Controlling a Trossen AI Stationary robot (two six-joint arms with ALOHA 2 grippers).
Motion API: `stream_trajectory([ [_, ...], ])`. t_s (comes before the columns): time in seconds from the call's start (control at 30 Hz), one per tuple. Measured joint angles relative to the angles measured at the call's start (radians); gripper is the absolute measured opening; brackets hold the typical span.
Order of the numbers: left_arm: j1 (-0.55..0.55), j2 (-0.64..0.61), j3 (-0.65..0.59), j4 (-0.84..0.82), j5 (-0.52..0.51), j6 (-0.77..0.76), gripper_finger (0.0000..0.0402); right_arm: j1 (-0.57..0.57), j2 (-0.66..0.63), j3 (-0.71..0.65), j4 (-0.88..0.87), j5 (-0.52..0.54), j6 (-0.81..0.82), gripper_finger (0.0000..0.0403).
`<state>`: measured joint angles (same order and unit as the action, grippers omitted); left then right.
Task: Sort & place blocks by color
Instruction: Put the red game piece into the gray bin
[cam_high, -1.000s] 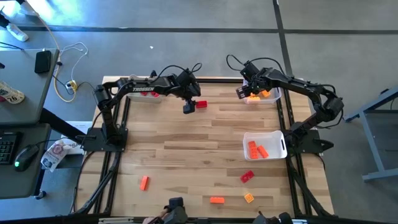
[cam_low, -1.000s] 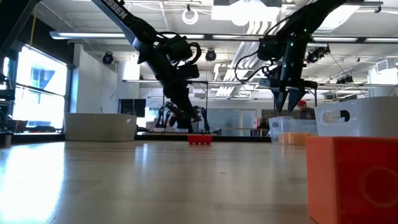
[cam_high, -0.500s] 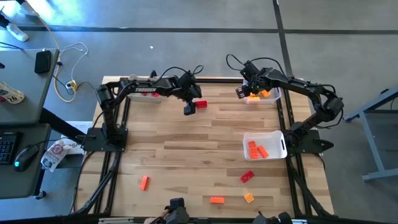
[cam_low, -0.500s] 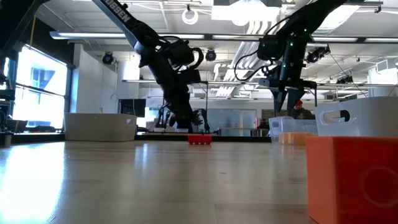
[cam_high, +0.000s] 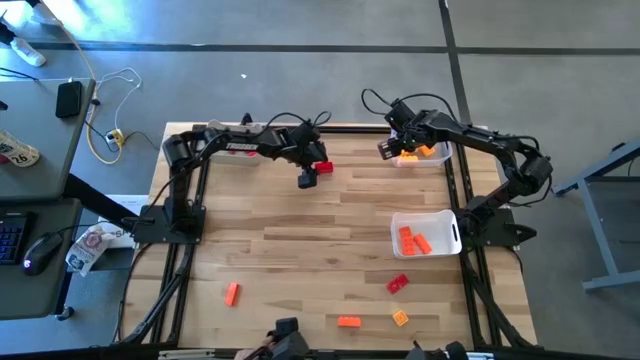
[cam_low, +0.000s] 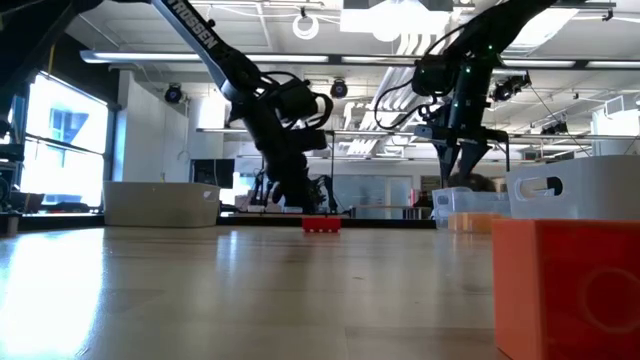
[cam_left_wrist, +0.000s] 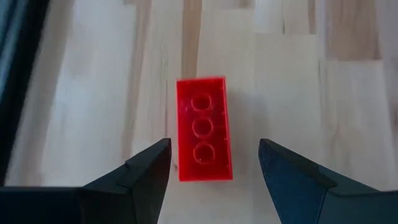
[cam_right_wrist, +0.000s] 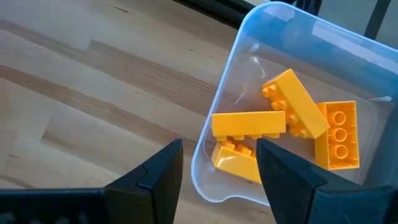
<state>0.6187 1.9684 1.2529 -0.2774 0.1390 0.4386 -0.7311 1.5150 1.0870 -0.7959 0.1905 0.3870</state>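
I have the left tool (cam_high: 307, 180) low over the far middle of the desk (cam_high: 300, 250), its fingers (cam_left_wrist: 134, 180) spread wide with nothing held; in the left wrist view a red brick (cam_left_wrist: 203, 129) lies flat on the wood, hollow underside up, three round tubes showing, its near end between the two fingertips and clear of both. From above that same red brick (cam_high: 322, 167) sits just beside the tool. My right tool (cam_high: 386, 149) hangs at the near edge of the clear bin (cam_high: 441, 160) at the far right corner, fingers (cam_right_wrist: 158, 171) parted and empty. In the right wrist view I count four yellow-orange bricks (cam_right_wrist: 249, 124) in that bin, piled and touching one another. A white bin (cam_high: 452, 238) stands nearer on the right side, and I count two orange bricks (cam_high: 411, 241) in it. A third bin (cam_low: 160, 203), white, stands at the far left; I cannot see what is in it. Loose on the desk near the front I count four more bricks: one orange brick (cam_high: 232, 293) at the left, one orange piece (cam_high: 348, 321) at the middle front, one yellow-orange piece (cam_high: 400, 318) just right of that, and one red piece (cam_high: 397, 283) below the white bin. In the low view an orange block (cam_low: 565, 285) fills the near right corner.
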Motion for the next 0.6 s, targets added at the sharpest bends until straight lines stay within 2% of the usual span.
stream_trajectory([
  [0.23,-0.004,0.032,0.000,0.026,-0.027,-0.007,0.0230,-0.001,0.000,0.000,0.000,0.000,0.001,0.0188],
  [0.6,-0.003,0.051,-0.001,0.043,-0.012,-0.027,0.0230,0.016,0.000,0.000,0.000,0.000,-0.002,0.0188],
])
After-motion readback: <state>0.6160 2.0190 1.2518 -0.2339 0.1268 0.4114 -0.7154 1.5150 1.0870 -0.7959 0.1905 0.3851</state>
